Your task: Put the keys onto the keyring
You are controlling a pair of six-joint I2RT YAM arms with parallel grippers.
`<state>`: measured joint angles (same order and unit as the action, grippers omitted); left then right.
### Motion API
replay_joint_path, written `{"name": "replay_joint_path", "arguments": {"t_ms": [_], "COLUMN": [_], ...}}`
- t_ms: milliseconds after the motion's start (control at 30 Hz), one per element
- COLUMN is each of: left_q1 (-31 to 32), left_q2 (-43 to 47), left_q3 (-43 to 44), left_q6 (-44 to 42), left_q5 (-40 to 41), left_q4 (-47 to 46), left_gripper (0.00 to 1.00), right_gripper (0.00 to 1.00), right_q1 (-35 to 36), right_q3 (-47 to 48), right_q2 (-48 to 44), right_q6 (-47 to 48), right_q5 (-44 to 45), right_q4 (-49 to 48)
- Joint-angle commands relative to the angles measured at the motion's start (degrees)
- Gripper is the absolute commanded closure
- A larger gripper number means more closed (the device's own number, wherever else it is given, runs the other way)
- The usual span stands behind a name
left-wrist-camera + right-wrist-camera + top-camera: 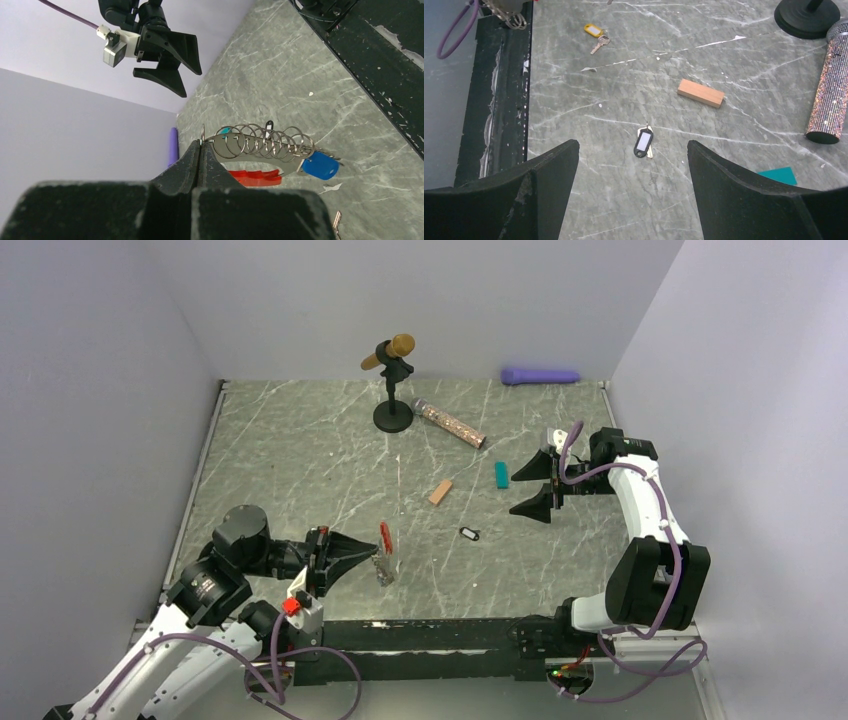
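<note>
Over grey marbled tabletop [300, 450], between lilac walls [100, 340]: left pincer [201, 145] clenched on keyring [260, 142] near front edge, blue-tagged key [320, 165] threaded on; right pincer [522, 492] released wide, empty, black-tagged key [643, 142] lying apart.

Pale lilac walls [400, 290] close in back, L + R. Table [300, 450] top is grey-green marble look w/ white veins, thin metal trim [195, 480] along sides. Black rail [430, 635] at near edge. Light even, shadows soft.
</note>
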<state>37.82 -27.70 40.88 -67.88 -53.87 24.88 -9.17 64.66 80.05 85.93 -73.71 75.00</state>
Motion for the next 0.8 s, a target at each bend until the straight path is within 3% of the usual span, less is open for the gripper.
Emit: {"name": "replay_joint_path", "arguments": {"t_ms": [0,433,767], "left_q1": [0.24,0.27,-2.61], "left_q2": [0.93,1.88,0.32], "left_q3": [-0.48,-2.07,-1.37], "left_q6": [-1.35,2.24,16.10], "left_q5": [0.18,-1.04,-6.50], "left_q4": [-2.53,-6.18,-13.29], "left_gripper": [1.00,1.00,1.00], "right_gripper": [0.16,0.16,0.16], "right_q1": [0.20,0.21,0.21], "right_q3": [1.61,0.99,1.07], "right_q2": [0.09,-0.49,-0.60], "right_q6": [0.54,-0.06,0.44], "right_q5": [-1.21,-1.03,-1.32], "right_q4": [-0.70,-1.54,-1.24]}}
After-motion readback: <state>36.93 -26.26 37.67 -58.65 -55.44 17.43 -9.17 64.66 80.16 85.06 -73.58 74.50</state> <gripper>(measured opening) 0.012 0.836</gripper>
